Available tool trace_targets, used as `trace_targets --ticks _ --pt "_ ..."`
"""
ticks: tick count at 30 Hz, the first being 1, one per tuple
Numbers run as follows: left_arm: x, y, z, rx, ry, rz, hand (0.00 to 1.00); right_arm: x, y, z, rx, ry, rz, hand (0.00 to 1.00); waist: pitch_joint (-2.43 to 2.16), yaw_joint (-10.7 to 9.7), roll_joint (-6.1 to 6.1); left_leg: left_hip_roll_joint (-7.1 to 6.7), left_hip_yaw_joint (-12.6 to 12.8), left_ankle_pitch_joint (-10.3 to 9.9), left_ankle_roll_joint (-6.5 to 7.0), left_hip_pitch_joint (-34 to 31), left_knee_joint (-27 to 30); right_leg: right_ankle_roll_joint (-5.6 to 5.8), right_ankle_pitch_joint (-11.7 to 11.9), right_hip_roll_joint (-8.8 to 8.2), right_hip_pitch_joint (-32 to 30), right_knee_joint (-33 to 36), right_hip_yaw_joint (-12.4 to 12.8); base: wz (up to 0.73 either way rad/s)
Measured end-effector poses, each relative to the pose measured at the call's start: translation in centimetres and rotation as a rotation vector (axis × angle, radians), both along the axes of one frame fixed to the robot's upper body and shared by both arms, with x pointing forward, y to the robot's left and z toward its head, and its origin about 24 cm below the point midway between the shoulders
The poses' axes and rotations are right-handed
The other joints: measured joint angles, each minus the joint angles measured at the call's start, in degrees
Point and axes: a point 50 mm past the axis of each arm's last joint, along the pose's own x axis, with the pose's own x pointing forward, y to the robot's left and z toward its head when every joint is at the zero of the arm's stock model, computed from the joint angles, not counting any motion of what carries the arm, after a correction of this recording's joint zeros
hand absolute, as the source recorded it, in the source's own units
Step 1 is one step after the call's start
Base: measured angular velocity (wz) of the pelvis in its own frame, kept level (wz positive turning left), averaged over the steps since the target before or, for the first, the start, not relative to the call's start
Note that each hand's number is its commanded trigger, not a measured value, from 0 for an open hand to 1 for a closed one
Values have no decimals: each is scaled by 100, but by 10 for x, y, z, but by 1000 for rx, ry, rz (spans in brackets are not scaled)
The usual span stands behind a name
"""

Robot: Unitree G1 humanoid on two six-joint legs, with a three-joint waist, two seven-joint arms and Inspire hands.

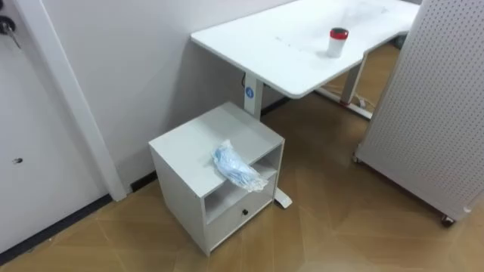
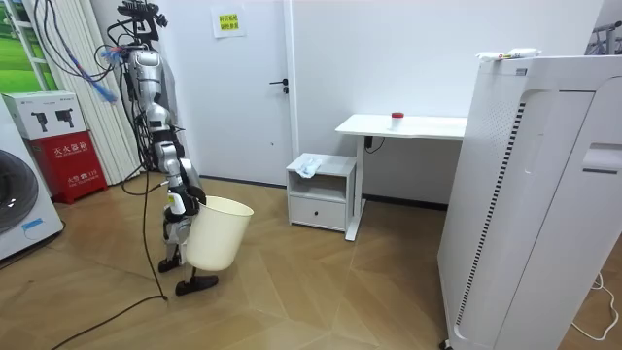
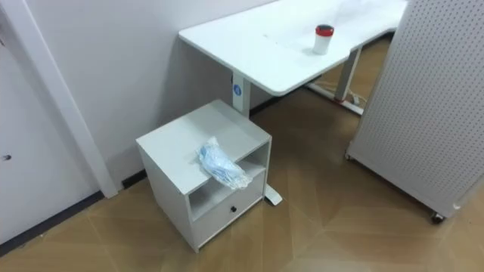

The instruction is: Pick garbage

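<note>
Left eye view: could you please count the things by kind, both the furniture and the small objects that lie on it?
small white cabinet with a drawer: 1
white desk: 1
white perforated panel on wheels: 1
crumpled pale blue plastic bag, on the cabinet: 1
small white jar with a red lid, on the desk: 1
Total: 5

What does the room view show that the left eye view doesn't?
Room view: the robot itself, standing on the wooden floor with a white bin in front of it, plus a washing machine and a red box.
Both: the small white cabinet with its little dark drawer knob and crumpled blue-and-white garbage at the front edge of its top, and the white desk with a red-capped jar on it.
</note>
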Motion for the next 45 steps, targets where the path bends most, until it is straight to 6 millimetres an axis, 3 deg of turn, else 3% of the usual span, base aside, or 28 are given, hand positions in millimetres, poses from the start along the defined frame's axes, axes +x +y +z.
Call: trace_targets --ticks 13,22,26,27,30,34,35,37,38,39,40,41,42,43,44,45 --pt "-7 -4 -2 5 36 -17 0 2 4 -1 7 3 21 100 -38 39 -48 -10 -15 0 0 -199 31 11 6 -8 -163 -16 -24 2" --pt "-1 -7 -3 -5 41 -55 0 5 5 -1 5 3 42 100 -13 -78 -96 -6 -11 0 0 -222 26 12 6 -17 -169 19 -74 0" --pt "-6 -5 -3 -1 60 -59 0 5 5 -1 4 9 65 100 14 -97 -134 3 -7 0 0 -163 49 11 5 -13 -127 52 -68 0" --pt "-7 -5 -3 1 67 -58 0 4 4 -1 3 11 70 100 41 -98 -170 3 -6 0 0 -151 90 9 4 -14 -106 64 -58 0" --pt "-11 -2 -3 7 83 -57 0 5 4 -1 3 17 101 100 46 -85 -220 -3 47 -17 -3 -185 324 -16 -55 -40 -127 217 -9 -8" --pt "-13 0 -2 3 111 -66 0 7 2 0 -1 13 137 100 64 -22 -247 188 153 -525 -83 -535 1394 -127 -591 -9 -511 1145 22 -6" --pt "-11 1 -2 3 108 -70 0 7 1 0 -2 14 145 100 62 37 -250 286 214 -677 -140 -708 1914 -235 -809 12 -632 1484 34 -23" --pt "-13 1 -2 -1 121 -71 0 7 0 0 -7 19 169 100 54 60 -252 406 193 -696 -142 -1056 2810 -317 -1004 56 -718 1812 139 -16" --pt "-15 1 -2 -12 131 -69 0 7 -3 1 -16 23 177 100 57 52 -202 517 71 -612 -85 -1347 3489 -369 -1115 129 -692 1957 178 0" --pt "-17 1 -2 -17 139 -68 0 6 -5 2 -22 25 179 100 59 57 -205 584 -42 -392 49 -1666 4131 -450 -1191 194 -601 2076 209 6" --pt "-19 0 -2 -23 144 -68 0 4 -6 2 -24 34 177 100 49 37 -190 566 -101 -346 88 -1807 4366 -494 -1221 218 -549 2092 229 28" --pt "-19 -1 -3 -40 151 -72 0 -2 -8 2 -25 52 168 100 46 -39 -200 365 -110 -375 134 -2084 4439 -537 -1298 214 -435 2097 258 44" --pt "-19 -3 -3 -53 153 -77 0 -6 -11 3 -31 72 169 100 38 -72 -234 90 -46 -392 172 -2353 4217 -497 -1398 193 -379 2097 382 34" --pt "-20 -4 -3 -59 154 -77 0 -8 -12 3 -32 82 175 100 24 -52 -256 -33 46 -371 189 -2452 3981 -503 -1418 192 -344 2096 498 -9" --pt "-23 -5 -3 -63 158 -75 0 -8 -13 4 -38 94 199 100 -5 35 -300 -218 158 -256 169 -2637 3358 -499 -1456 179 -284 2080 651 -36" --pt "-24 -4 -3 -63 160 -72 0 -8 -13 4 -41 96 205 100 -3 69 -298 -299 149 -135 152 -2720 2962 -496 -1481 161 -256 2069 688 -49"
